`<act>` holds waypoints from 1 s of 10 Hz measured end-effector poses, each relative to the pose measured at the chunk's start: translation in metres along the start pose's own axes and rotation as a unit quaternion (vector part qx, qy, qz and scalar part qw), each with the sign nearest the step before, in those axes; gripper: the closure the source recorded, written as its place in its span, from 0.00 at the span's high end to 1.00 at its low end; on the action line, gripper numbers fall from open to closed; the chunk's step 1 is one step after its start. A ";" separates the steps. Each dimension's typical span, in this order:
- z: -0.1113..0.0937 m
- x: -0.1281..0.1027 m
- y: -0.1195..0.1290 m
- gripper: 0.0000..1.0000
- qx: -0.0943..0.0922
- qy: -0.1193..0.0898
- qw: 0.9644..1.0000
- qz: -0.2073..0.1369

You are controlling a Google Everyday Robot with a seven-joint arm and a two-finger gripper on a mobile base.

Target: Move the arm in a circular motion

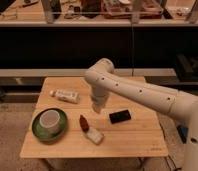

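Observation:
The arm is cream-white with small dark dots. It reaches in from the lower right across the wooden table, and its rounded elbow sits above the table's back half. From the elbow a short segment drops down to the gripper, which hangs over the middle of the table. It is just above and to the right of a small red-brown object.
On the table lie a white tube at back left, a green plate with a white bowl at front left, a white packet and a black rectangular object. Dark shelving stands behind.

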 end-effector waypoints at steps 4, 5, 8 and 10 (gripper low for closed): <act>-0.014 -0.037 0.004 0.41 -0.007 0.001 1.000 -0.002; -0.017 -0.047 0.011 0.41 -0.011 0.002 1.000 0.001; -0.017 -0.049 0.022 0.41 -0.011 0.004 1.000 0.009; -0.022 -0.058 0.013 0.41 -0.021 -0.007 0.999 -0.023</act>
